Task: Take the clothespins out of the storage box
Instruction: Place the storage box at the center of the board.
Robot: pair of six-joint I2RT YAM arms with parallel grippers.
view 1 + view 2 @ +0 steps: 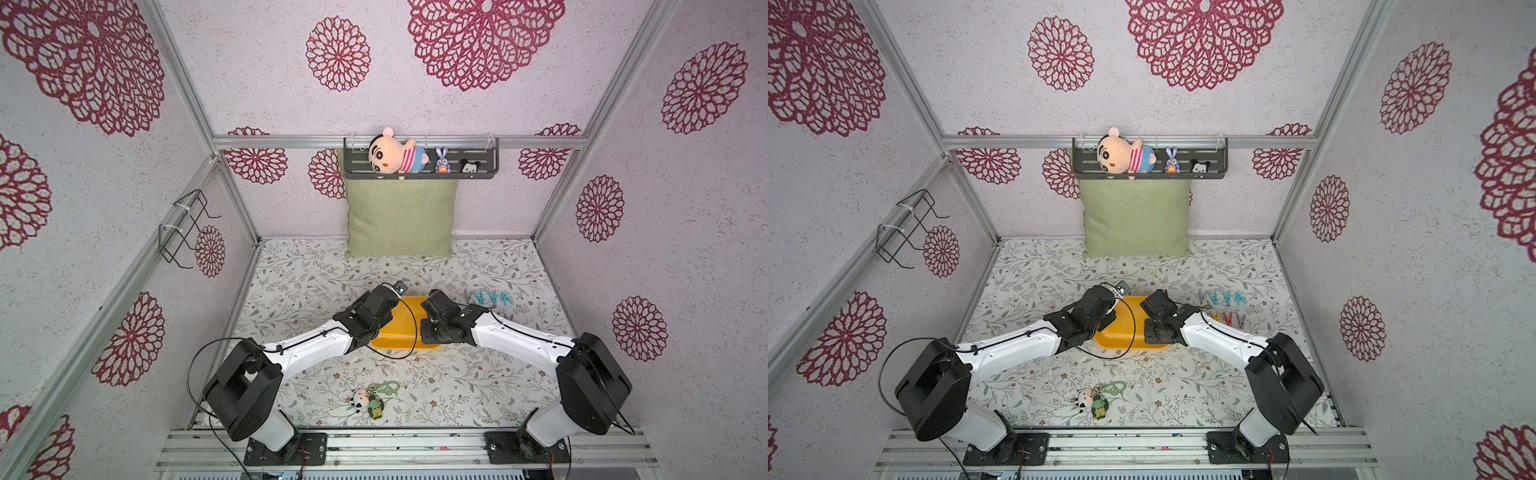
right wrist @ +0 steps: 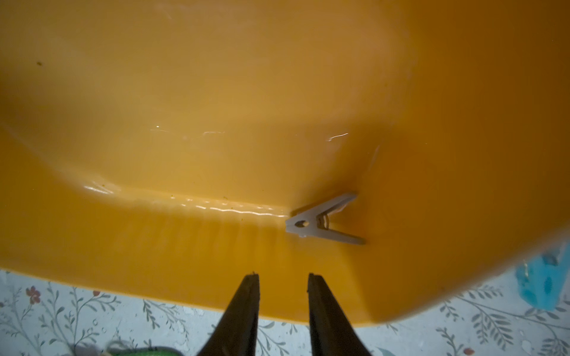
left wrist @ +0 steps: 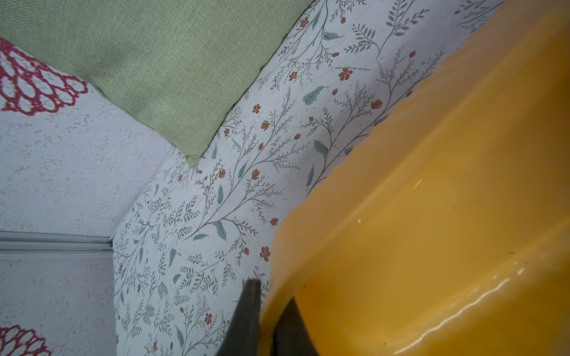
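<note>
Floral tabletop (image 1: 457, 386) carries the storage box (image 1: 399, 336) at mid-depth. The left gripper (image 3: 273, 292) pinches its rim, and the right gripper (image 2: 283, 277) hovers above it, fingers spread and empty. One grey clothespin (image 2: 320, 220) lies in a corner inside. Other clothespins (image 1: 1225, 309) already sit on the table beyond, so the job looks nearly finished.

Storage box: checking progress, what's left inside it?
One grey clothespin lies in the storage box, by a corner. Both arms cover much of its inside in the top views.
</note>
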